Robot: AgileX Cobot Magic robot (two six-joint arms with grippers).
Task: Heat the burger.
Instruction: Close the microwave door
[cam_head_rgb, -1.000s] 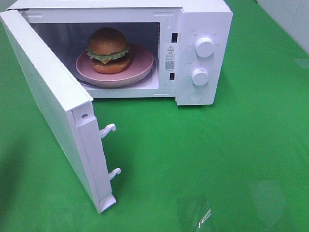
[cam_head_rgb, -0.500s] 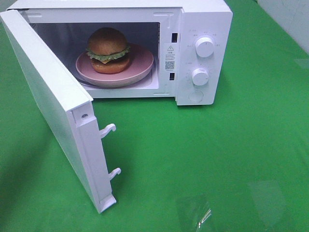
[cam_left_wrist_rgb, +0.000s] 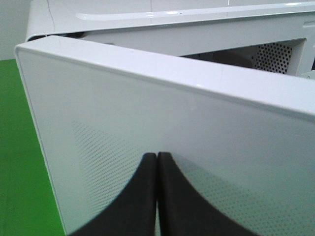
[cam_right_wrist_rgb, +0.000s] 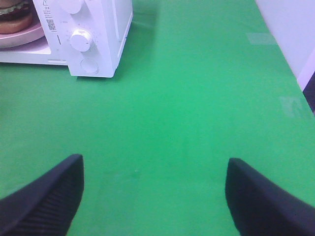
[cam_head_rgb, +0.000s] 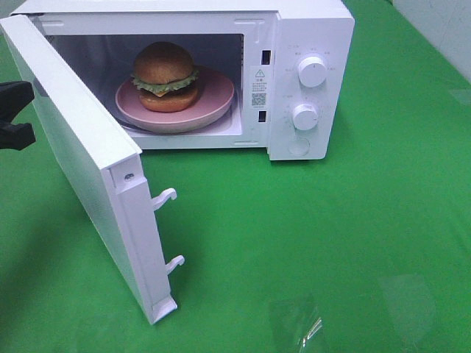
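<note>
The burger, with a golden-brown bun, lettuce and cheese, sits on a pink plate inside the white microwave. Part of the burger also shows in the right wrist view. The microwave door stands wide open, swung toward the front left. My left gripper is at the left edge, behind the outer face of the door; in the left wrist view its fingers are pressed together, close to the door. My right gripper is open and empty above the green table.
Two white knobs and a round button are on the microwave's control panel. Two door latch hooks stick out from the door's edge. A green cloth covers the table.
My left gripper has come into the exterior view at the left edge, behind the open door. The burger, plate and door have not moved.
</note>
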